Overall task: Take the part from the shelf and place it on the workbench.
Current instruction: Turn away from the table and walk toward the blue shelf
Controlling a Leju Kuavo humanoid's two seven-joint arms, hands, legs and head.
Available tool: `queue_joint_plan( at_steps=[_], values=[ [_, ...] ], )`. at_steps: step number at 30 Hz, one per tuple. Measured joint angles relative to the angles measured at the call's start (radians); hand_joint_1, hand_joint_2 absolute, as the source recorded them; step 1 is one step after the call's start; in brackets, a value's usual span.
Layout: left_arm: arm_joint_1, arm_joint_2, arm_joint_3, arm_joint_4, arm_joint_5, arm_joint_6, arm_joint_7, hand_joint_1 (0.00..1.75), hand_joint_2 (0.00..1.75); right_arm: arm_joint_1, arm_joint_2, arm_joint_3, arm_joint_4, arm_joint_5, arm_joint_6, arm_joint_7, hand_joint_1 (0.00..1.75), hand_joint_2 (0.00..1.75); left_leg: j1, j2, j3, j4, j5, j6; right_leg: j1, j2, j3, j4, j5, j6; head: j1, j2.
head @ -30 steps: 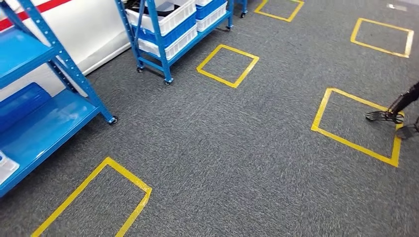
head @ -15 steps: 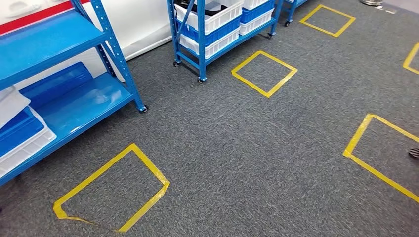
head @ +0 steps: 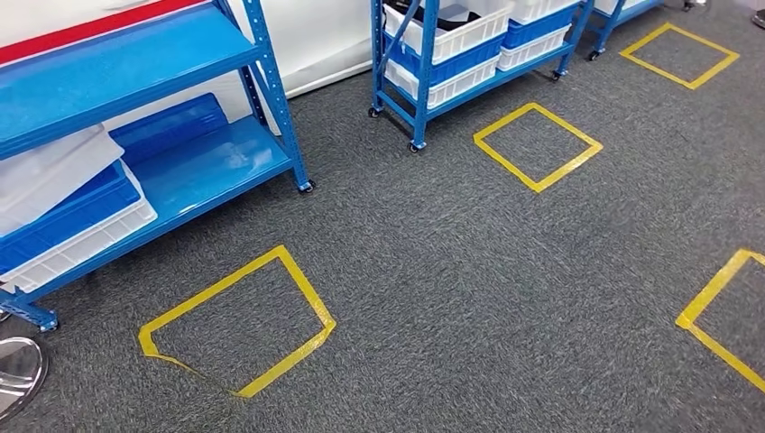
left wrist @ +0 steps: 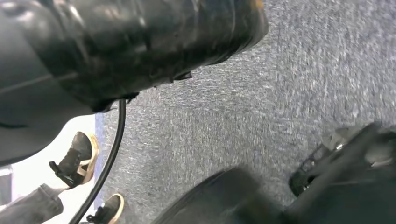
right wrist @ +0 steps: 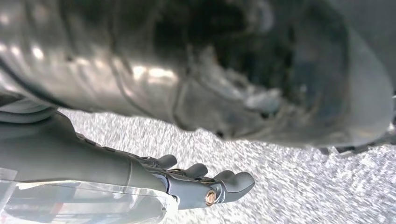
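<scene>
Your right hand [right wrist: 196, 179] hangs over grey carpet [head: 469, 271], fingers loosely extended and gripping nothing; your left hand's fingers I cannot tell; nearest you, a yellow tape square [head: 236, 323]; beyond it the blue shelf [head: 135, 63] with stacked bins [head: 77, 221]; farther, a wheeled rack [head: 469, 45]; you can't pick out the part.

The carpet [head: 469, 271] is a speckled dark grey, marked with squares of yellow tape [head: 236, 327]. The shelf [head: 135, 108] at the left is bright blue, holding a blue and white crate [head: 77, 225], with a red stripe [head: 90, 27] on the white wall [head: 316, 36] behind; the far rack [head: 424, 72] is blue too, stacked with white and blue bins [head: 460, 41]. The right hand [right wrist: 196, 184] is dark grey with a small brass-coloured dot.
</scene>
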Motion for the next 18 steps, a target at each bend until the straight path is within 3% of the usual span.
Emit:
queue_joint_plan(
  at_steps=[1,3,4,6,7,9,10,11,12,14,16,18],
  values=[
    [-0.001,0.0,0.0,0.0,0.0,0.0,0.0,0.0,0.0,-0.001,0.0,0.0,0.0,0.0,0.0,0.0,0.0,0.0,-0.004,0.003,0.005,-0.011,-0.003,0.008,0.002,-0.009,0.004,-0.002,-0.003,0.006,0.0,0.0],
    [0.001,0.0,0.0,0.0,0.0,0.0,0.002,0.0,0.0,-0.004,0.0,0.0,-0.001,-0.001,0.0,0.0,0.0,0.0,-0.003,-0.022,0.007,-0.015,-0.001,0.022,0.004,-0.024,0.012,-0.005,-0.008,0.017,0.001,0.0],
    [0.003,0.0,0.0,0.0,0.0,0.0,0.004,0.0,0.0,-0.006,0.0,0.0,-0.001,-0.002,0.0,0.001,0.0,0.0,-0.001,-0.032,0.01,-0.021,0.001,0.028,0.002,-0.014,0.014,0.0,-0.015,0.023,0.002,0.0],
    [0.003,0.0,0.0,0.0,0.0,-0.001,0.006,0.0,0.0,-0.007,0.0,0.0,-0.002,-0.005,0.0,0.002,0.0,0.0,0.005,-0.053,0.017,-0.03,0.005,0.041,-0.003,0.038,-0.01,0.06,-0.055,0.031,0.008,0.0],
    [0.002,-0.001,0.0,0.0,0.0,-0.001,0.006,0.0,0.0,-0.005,0.0,0.0,-0.002,-0.008,0.0,0.003,0.0,0.0,0.004,-0.065,0.017,-0.031,0.005,0.045,-0.004,0.067,-0.039,0.12,-0.085,0.033,0.012,0.0],
    [-0.001,-0.002,0.0,0.0,0.001,-0.001,0.006,0.0,0.0,-0.001,0.0,0.0,-0.001,-0.013,0.0,0.004,0.0,0.0,0.003,-0.092,0.017,-0.031,0.004,0.05,-0.005,0.09,-0.105,0.241,-0.128,0.035,0.015,0.0],
    [0.0,-0.002,0.0,0.0,0.001,-0.001,0.006,0.0,0.0,0.002,0.0,0.0,-0.001,-0.014,0.0,0.004,0.0,0.0,0.003,-0.108,0.017,-0.03,0.003,0.051,-0.005,0.094,-0.124,0.267,-0.124,0.036,0.015,0.0],
    [0.001,-0.002,0.0,0.0,0.002,0.0,0.007,0.0,0.0,0.003,0.0,0.0,-0.001,-0.015,0.0,0.004,0.0,0.0,0.003,-0.124,0.019,-0.028,0.002,0.05,-0.006,0.096,-0.124,0.254,-0.1,0.035,0.015,0.0],
    [0.002,-0.001,0.0,0.0,0.003,0.0,0.007,0.0,0.0,0.003,0.0,0.0,-0.001,-0.015,0.0,0.004,0.0,0.0,0.003,-0.14,0.02,-0.026,0.001,0.048,-0.007,0.102,-0.109,0.207,-0.062,0.034,0.015,0.0],
    [0.002,-0.002,0.0,0.0,0.006,0.0,0.008,0.0,0.0,0.004,-0.001,0.0,-0.001,-0.016,0.0,0.004,0.0,0.0,0.003,-0.168,0.018,-0.019,-0.003,0.042,-0.012,0.15,-0.062,0.079,0.005,0.029,0.015,0.0],
    [0.001,-0.002,0.0,0.0,0.008,-0.001,0.008,0.0,0.0,0.003,-0.002,0.0,0.0,-0.016,0.0,0.004,0.0,0.0,0.005,-0.193,0.01,-0.013,-0.004,0.03,-0.012,0.19,-0.039,0.017,0.022,0.024,0.015,0.0],
    [0.003,-0.001,0.0,0.0,0.009,-0.001,0.008,0.0,0.0,0.001,-0.002,0.0,0.0,-0.016,0.0,0.004,0.0,0.0,0.008,-0.214,0.004,-0.015,0.0,0.016,-0.011,0.177,-0.034,0.01,0.021,0.017,0.015,0.0]
  ],
)
